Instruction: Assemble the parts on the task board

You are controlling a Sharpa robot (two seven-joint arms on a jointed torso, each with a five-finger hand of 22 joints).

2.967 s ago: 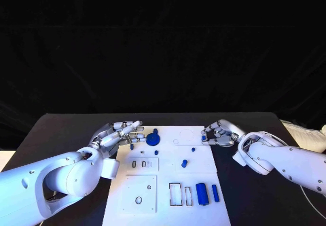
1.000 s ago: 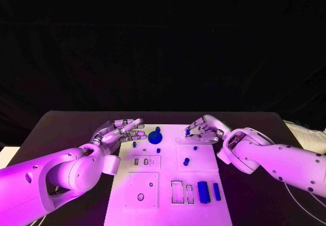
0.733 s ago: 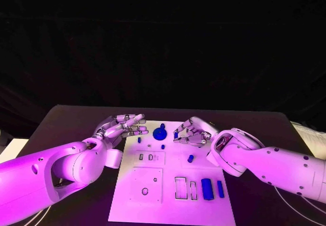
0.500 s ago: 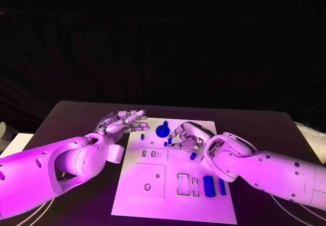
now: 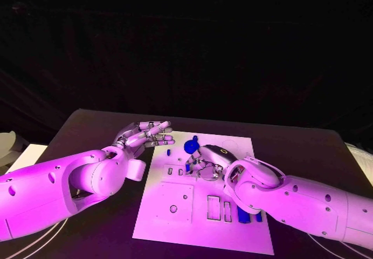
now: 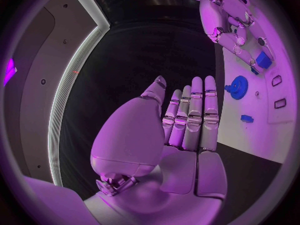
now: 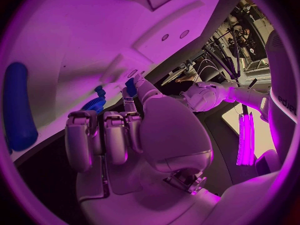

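Right hand [image 5: 208, 161] bends over the middle of the white board [image 5: 233, 237], its curled fingers pinching a small blue peg [image 6: 263, 60] just above the slots near the blue gear [image 5: 190, 146]. Left hand [image 5: 144, 135] hovers at the board's left edge, palm flat, fingers straight and apart, holding nothing.

The gear stands near the board's far edge, with a tiny blue piece [image 6: 247, 118] lying close by. A long blue cylinder [image 7: 17, 112] lies nearer the robot's end, partly behind the right forearm.

These pieces look light, rigid and smooth, likely to slip or roll. The peg is probably best taken by its sides between fingertips and kept upright for its hole; the cylinder, across its middle.

Compared with three seconds ago, the right hand has crossed from the board's right edge to its centre. The left hand has stayed at the left edge. The camera itself has also shifted.
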